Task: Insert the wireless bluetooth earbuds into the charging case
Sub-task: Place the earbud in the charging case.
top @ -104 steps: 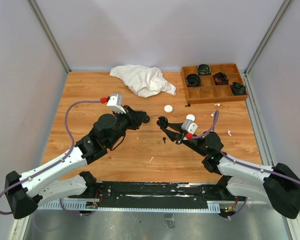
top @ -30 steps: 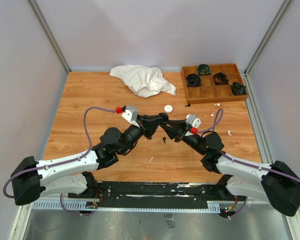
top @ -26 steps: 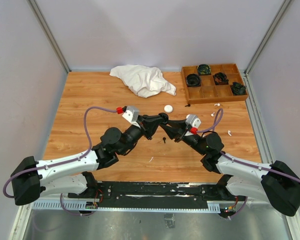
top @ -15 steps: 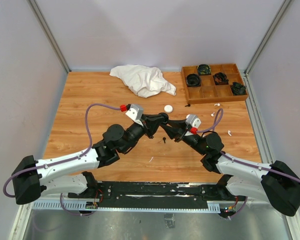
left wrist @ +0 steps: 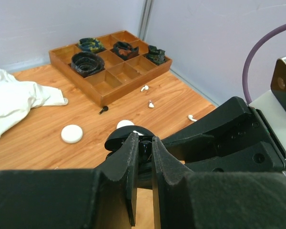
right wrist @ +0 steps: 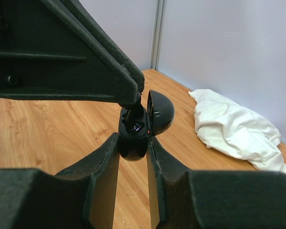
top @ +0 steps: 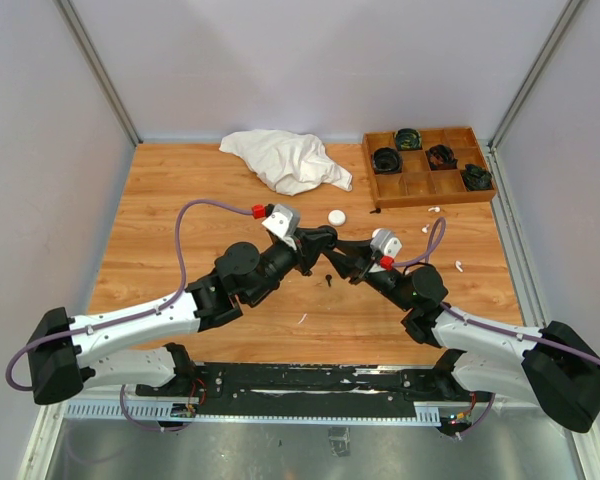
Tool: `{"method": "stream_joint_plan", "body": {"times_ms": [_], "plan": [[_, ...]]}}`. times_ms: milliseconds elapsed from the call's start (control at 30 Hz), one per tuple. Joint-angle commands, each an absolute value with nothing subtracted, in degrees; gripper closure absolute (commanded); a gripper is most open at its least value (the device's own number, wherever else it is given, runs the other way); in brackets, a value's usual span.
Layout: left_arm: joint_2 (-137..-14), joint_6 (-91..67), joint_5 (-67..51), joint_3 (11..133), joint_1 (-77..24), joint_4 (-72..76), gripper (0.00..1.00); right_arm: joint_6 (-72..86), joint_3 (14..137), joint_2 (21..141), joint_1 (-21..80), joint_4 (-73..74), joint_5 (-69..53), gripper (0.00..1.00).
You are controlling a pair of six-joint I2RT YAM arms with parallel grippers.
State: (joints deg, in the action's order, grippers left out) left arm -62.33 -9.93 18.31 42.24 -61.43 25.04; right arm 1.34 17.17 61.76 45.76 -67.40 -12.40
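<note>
J: Left arm swung in from the left since the earlier frame. left gripper (top: pixel 316 240) was well apart from the right one then, now tip to tip with it mid-table

M: left jaw state?

J: closed right down, fingers (left wrist: pixel 126 167) only a sliver apart in the wrist view. tips poke into the open charging case (right wrist: pixel 135 138). small dark bit at the tips inside the case, can't tell if it's an earbud or if it's actually pinched

M: right?

J: right gripper (right wrist: pixel 133 143) clamped on the case body, one finger each side, narrow grip. lid hinged up on the far side. case looks lifted off the table (top: pixel 180 200), in the air between both grippers

M: where are the earbuds?

J: three white earbuds (top: pixel 434 209) loose on the wood, right side. one just in front of the wooden tray (top: pixel 430 198), one a bit nearer, one further right toward the table edge. also one black earbud (top: pixel 327 279) lying just on the near side of the grippers, nobody touching it

M: anything else out there?

J: white puck (top: pixel 336 216) just beyond the grippers, a second one shows in the left wrist view close behind the case. white cloth (top: pixel 285 160) bunched at back centre. tray sits back right, coiled black items (top: pixel 386 158) in several of its compartments, rest of them bare
</note>
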Motion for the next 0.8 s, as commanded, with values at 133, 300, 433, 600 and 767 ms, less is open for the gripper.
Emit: {"method": "stream_joint_plan", "body": {"times_ms": [133, 300, 433, 600, 767], "plan": [[-62.91, -7.04, 23.88, 44.83, -63.05, 19.64, 0.90, 0.30, 16.66, 61.13, 47.24, -72.07, -12.05, 0.99], [-63.03, -6.70, 24.69, 46.10, -63.39, 18.44, 0.91, 0.27, 16.47, 60.93, 47.25, -72.16, -11.88, 0.99], [-62.98, -6.11, 25.68, 46.63, -63.45, 17.77, 0.91, 0.18, 16.44, 60.89, 47.22, -72.18, -11.79, 0.99], [-62.74, -5.65, 25.71, 47.11, -63.58, 17.48, 0.91, 0.18, 16.35, 61.06, 47.27, -72.31, -11.78, 0.99], [-63.39, -5.17, 25.84, 46.51, -63.79, 17.57, 0.92, 0.18, 16.29, 60.89, 47.26, -72.47, -11.84, 0.99]]}}
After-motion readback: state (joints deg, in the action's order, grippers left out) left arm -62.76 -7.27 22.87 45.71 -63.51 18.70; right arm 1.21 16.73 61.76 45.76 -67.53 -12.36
